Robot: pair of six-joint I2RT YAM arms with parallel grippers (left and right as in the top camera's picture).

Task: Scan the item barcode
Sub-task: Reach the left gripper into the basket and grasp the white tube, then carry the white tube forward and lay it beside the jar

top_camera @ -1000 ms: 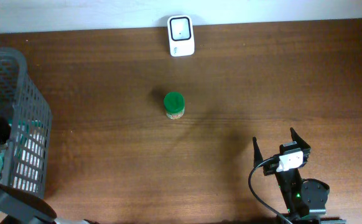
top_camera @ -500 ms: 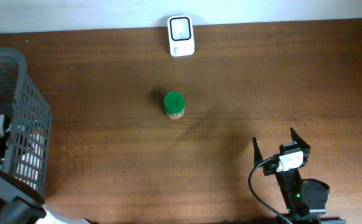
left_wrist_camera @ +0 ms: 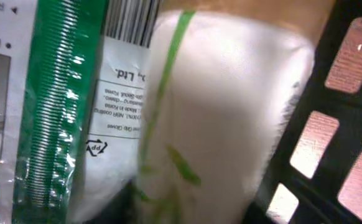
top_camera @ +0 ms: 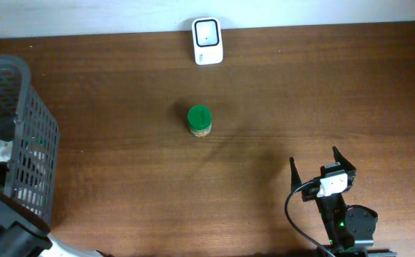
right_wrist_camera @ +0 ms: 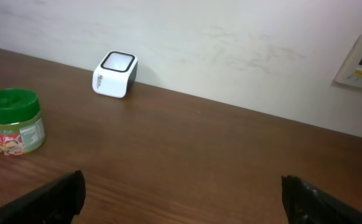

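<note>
Table (top_camera: 122, 178): one, unchanged from a second ago.
Basket (top_camera: 22, 93): one, far to the left of the right fingers. It has not moved, but the dark mass that sat inside it a second ago is gone and a white item (top_camera: 2, 148) now shows there.
Left arm (top_camera: 11, 228): one, slanting more steeply at the basket's near corner than a second ago.
Left gripper: its fingers are out of sight from overhead, but in its own wrist view they are partly visible, mostly shut and still closing.
Right gripper (top_camera: 313, 155) (right_wrist_camera: 181, 177): one, in the same spot as before, with its two fingers spread wide and nothing between them.
White pouch (left_wrist_camera: 231, 106): one, with a thin green stripe, close up in the left wrist view. The basket's wall (left_wrist_camera: 330, 102) is to its right.
Labelled packet (left_wrist_camera: 119, 93): one, just left of the pouch, with the barcode (left_wrist_camera: 128, 18) at its top edge.
Scanner (top_camera: 207, 41) (right_wrist_camera: 114, 74): one, unmoved, far ahead of the right fingers and to the left, by the wall.
Jar (top_camera: 200, 120) (right_wrist_camera: 12, 121): one, green-lidded, unmoved, ahead-left of the right fingers and nearer than the scanner.
</note>
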